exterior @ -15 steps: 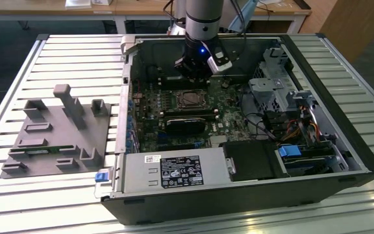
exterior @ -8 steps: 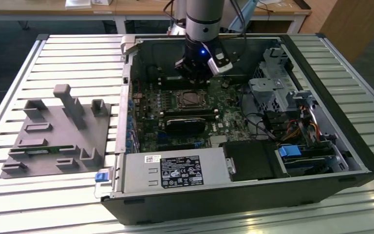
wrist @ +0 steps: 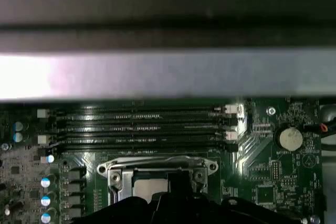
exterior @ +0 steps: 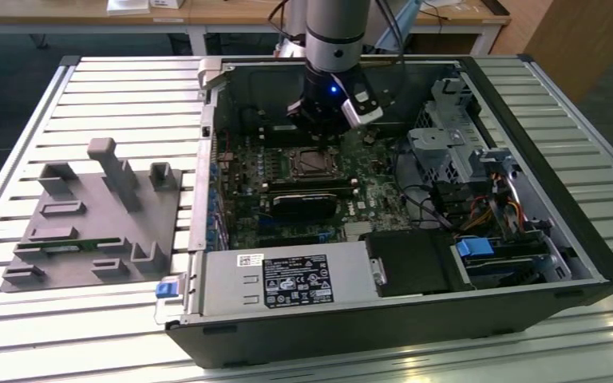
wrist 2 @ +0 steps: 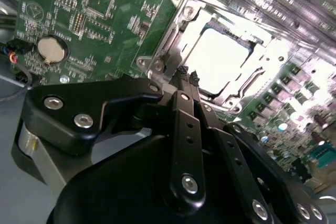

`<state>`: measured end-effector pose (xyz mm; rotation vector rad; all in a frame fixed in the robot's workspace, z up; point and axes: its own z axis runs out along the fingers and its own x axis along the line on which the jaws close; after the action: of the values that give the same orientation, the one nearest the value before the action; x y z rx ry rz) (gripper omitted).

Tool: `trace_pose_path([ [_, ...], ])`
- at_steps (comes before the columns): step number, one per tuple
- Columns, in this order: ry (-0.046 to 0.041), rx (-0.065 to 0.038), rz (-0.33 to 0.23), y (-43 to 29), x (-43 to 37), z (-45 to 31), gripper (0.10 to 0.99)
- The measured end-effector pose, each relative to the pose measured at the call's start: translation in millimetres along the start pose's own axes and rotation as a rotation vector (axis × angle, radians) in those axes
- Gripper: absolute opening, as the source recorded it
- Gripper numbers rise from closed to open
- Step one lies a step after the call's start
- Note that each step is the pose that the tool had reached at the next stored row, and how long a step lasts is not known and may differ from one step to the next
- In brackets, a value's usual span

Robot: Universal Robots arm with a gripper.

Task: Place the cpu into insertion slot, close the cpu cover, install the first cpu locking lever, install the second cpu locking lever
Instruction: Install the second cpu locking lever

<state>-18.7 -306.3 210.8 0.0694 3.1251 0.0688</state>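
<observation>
End effector (exterior: pixel 334 120) hangs low inside the open computer case (exterior: pixel 562 263), upper centre of the exterior view, just above the far edge of the insertion slot (exterior: pixel 310 162). The slot sits on the motherboard (exterior: pixel 245 179) just below the end effector in that frame, slightly toward the exterior view's left, so the offset is short and mostly downward in the picture.

In the second wrist view the end effector (wrist 2: pixel 186 74) has its fingertips (wrist 2: pixel 182 72) drawn together, tips right at the near rim of the socket; nothing visible gripped between them, though a thin lever could be hidden there, can't confirm. The cpu (wrist 2: pixel 218 59) lies flat in the slot, bright metal top showing, upper right of that frame. The cpu cover (wrist 2: pixel 252 85) appears down around the chip, silver frame ringing it, window over the top. Lever state not readable.

In the first wrist view the cpu (wrist: pixel 149 188) and cover frame (wrist: pixel 157 165) sit bottom centre, partly hidden by the dark end effector body. Memory slots (wrist: pixel 142 127) run horizontally above them, coin battery (wrist: pixel 289 139) at right.

Judgement: chip placed, cover likely closed, work is at the socket edge where levers sit.

Grey fixture tray (exterior: pixel 93 219) rests on the slatted desk (exterior: pixel 125 80) at left, well apart.
</observation>
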Motion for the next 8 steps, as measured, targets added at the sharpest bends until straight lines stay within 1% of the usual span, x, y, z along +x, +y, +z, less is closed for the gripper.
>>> trace_pose_path([
  [4,0.0000,0.000,0.000,-9.1,-0.4,-0.3,0.106],
  [6,0.0000,0.000,0.000,-10.3,-0.5,-0.6,0.106],
  [8,0.0001,0.000,0.000,-10.3,-0.5,-2.8,0.106],
])
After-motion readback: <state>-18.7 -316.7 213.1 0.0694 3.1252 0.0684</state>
